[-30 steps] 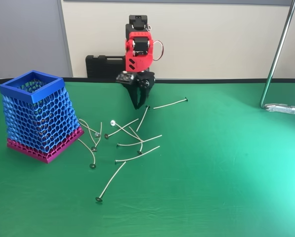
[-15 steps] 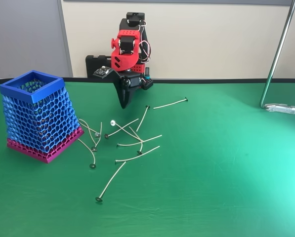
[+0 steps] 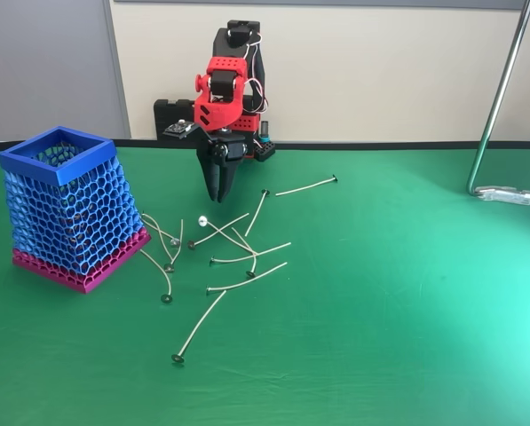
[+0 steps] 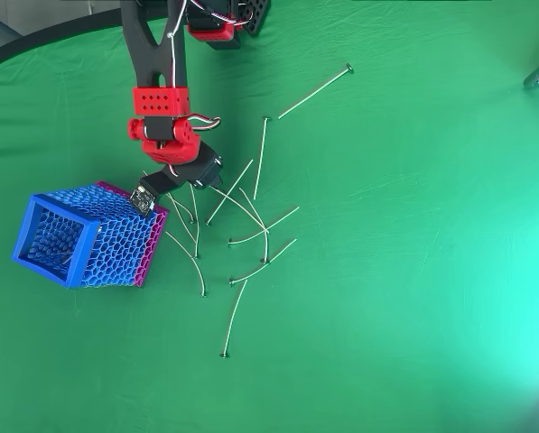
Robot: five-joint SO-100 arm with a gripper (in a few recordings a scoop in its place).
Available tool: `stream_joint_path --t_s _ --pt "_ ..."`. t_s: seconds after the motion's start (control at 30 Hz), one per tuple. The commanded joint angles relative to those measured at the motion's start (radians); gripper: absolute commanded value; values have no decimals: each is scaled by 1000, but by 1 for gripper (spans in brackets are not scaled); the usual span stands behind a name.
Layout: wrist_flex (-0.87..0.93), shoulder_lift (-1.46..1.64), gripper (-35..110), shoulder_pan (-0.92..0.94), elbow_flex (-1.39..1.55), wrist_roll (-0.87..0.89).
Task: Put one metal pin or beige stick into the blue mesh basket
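Observation:
The blue mesh basket (image 3: 69, 213) (image 4: 116, 245) stands tilted on the green cloth at the left, blue rim up and pink base band down. Several thin metal pins (image 3: 238, 244) (image 4: 251, 225) lie scattered to its right; one pin (image 3: 305, 186) (image 4: 314, 90) lies apart at the back and another (image 3: 199, 327) (image 4: 236, 316) nearest the front. My red arm's black gripper (image 3: 218, 193) (image 4: 206, 180) points down just above the cloth behind the pile's left part, to the right of the basket. Its fingers taper together and hold nothing.
A black case (image 3: 180, 120) sits behind the arm at the table's back edge. A metal stand pole (image 3: 495, 98) rises at the right, with its foot (image 3: 511, 193) on the cloth. Open green cloth lies at the front and right.
The arm has swung left in the fixed view, away from the pin heads at the back of the pile, and the gripper has turned. No pin has moved.

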Motion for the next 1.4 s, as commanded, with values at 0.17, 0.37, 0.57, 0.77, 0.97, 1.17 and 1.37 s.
stream_joint_path --t_s 0.17,0.37,0.57,0.77,0.97,1.17,1.37 --pt "-64 84 15 34 69 -77" --pt "-114 153 15 55 163 -150" --pt "-201 204 15 67 262 -206" --pt "-301 253 15 86 377 -278" --pt "-396 264 15 112 439 -287" --pt "-471 235 15 137 448 -244" --pt "-512 199 14 149 462 -207"
